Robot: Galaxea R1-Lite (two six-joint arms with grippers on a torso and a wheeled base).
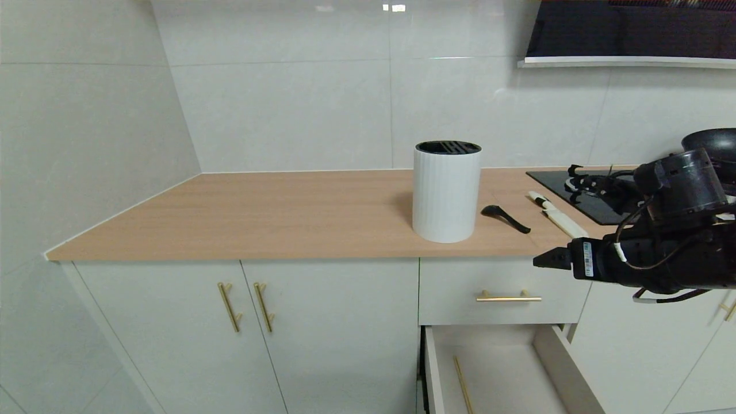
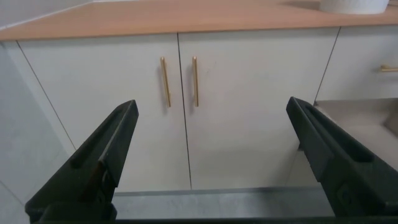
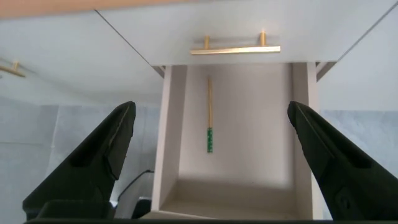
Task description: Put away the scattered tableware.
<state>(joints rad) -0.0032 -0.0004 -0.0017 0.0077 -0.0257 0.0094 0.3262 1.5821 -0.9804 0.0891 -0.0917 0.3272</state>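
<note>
Risk: my right gripper [image 3: 211,112], jaws spread and empty like my left gripper [image 2: 211,109], could sweep the knife [image 1: 556,215] off the countertop [image 1: 287,213].

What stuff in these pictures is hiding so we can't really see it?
Head view: the inside of the white ribbed cylinder holder, hidden by its own tall wall.
Head view: the front of the open white lower drawer, cut off by the bottom edge.
Head view: most of the black pan, cut off by the right edge.
</note>
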